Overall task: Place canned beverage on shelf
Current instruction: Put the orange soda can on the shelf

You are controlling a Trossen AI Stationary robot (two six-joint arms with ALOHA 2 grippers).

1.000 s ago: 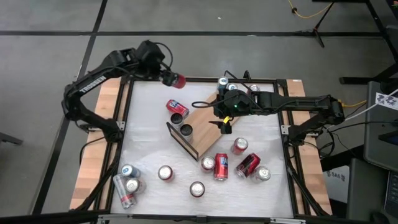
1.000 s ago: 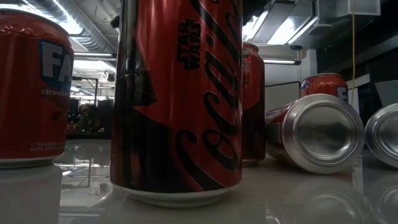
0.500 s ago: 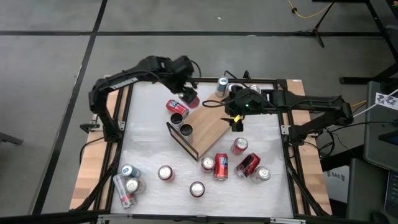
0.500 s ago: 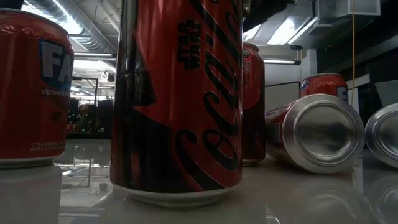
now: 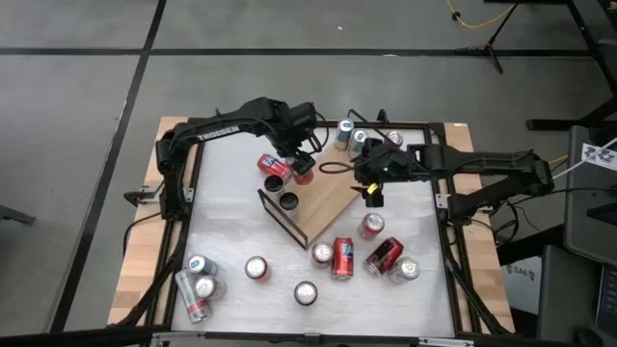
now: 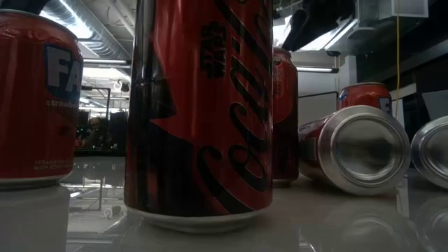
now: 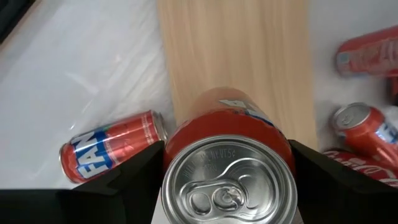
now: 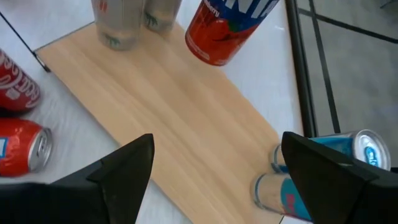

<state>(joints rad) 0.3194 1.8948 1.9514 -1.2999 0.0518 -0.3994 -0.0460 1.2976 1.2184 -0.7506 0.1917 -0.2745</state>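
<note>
Can [image 7: 227, 155], red cylindrical aluminum, gripped by left end effector [image 5: 301, 166] over light-wood shelf [image 5: 328, 193]; right end effector [image 5: 374, 196] wide, empty.

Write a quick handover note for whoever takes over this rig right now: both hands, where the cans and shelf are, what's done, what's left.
Left hand: shut on a red can, over the shelf's left end.
Right hand: open, empty, above the shelf's right side.
Done: two cans stand on the shelf's left edge.
Left: set down the held can, then shelve the loose cans scattered on the table, several lying on their sides.
</note>
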